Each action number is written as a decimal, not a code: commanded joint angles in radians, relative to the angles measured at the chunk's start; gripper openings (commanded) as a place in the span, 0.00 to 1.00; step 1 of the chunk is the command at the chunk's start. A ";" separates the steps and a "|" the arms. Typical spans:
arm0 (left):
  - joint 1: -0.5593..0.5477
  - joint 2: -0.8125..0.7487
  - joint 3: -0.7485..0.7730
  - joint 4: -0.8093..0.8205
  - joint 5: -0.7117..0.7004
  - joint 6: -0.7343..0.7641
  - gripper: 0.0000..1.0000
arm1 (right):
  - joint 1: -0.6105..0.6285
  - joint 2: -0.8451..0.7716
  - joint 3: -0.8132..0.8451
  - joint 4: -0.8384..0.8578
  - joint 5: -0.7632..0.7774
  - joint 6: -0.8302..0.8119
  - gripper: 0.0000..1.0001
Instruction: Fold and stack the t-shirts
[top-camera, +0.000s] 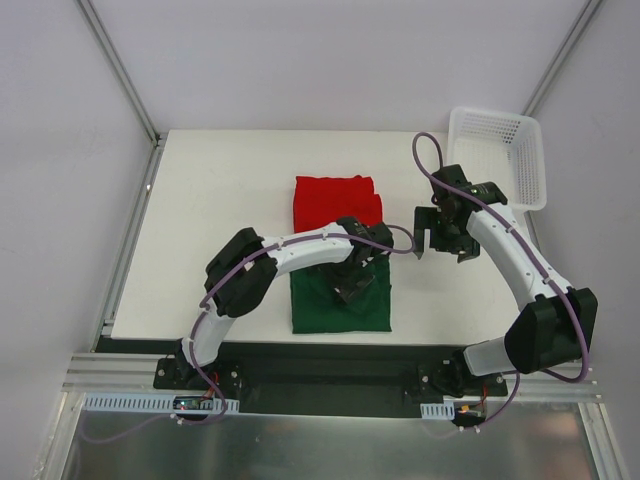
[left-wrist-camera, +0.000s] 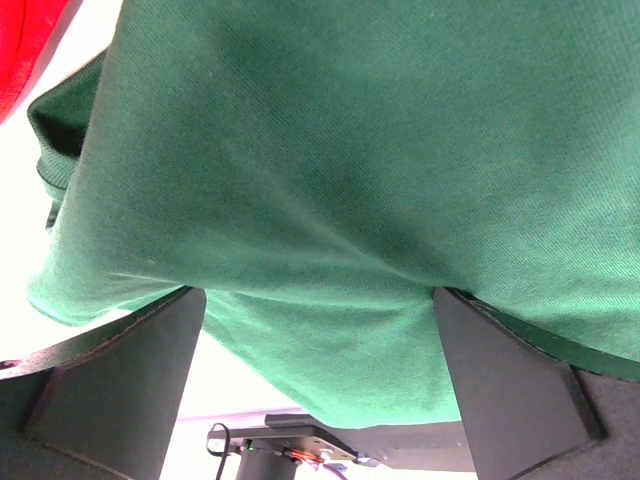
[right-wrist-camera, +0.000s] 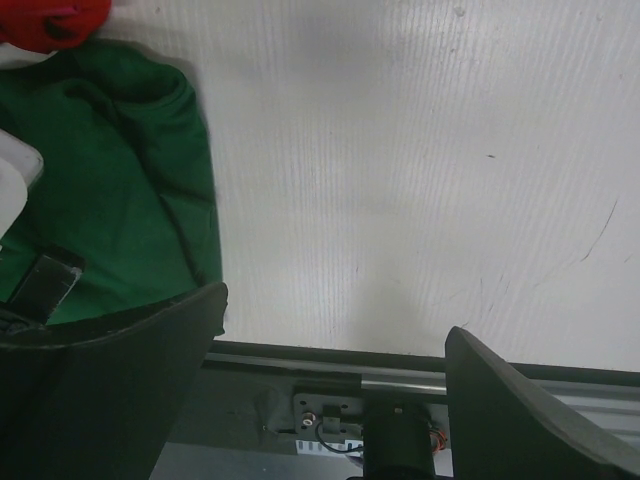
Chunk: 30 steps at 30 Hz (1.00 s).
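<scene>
On the worktop (top-camera: 220, 200), the green t-shirt (top-camera: 335, 312) is being flattened mid-fold.
Spread-wide left fingers (top-camera: 352, 285) are seemingly pressing it, just beside the folded red t-shirt (top-camera: 335, 200); right fingers (top-camera: 444, 250) are hovering open, empty. Next: gripping an edge, stacking.

1. The near t-shirt (top-camera: 320, 308) lies at the middle of the table's (top-camera: 220, 210) front edge.
2. The far t-shirt (top-camera: 335, 200) lies just behind it.
3. The basket (top-camera: 535, 165) sits at the far right corner.
4. The left gripper (top-camera: 355, 285) rests on the near t-shirt.
5. The right gripper (top-camera: 443, 250) hangs over bare table, right of both shirts and before the basket.
</scene>
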 joint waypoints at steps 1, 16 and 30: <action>0.006 -0.008 -0.011 -0.007 -0.043 0.022 0.99 | -0.005 -0.018 0.021 -0.006 -0.013 0.024 0.96; 0.087 -0.023 -0.016 -0.007 -0.118 0.078 0.99 | -0.001 0.019 0.038 -0.003 -0.039 0.021 0.96; 0.087 -0.439 0.078 -0.044 0.059 -0.122 0.99 | -0.002 0.020 -0.037 0.083 -0.137 0.044 0.96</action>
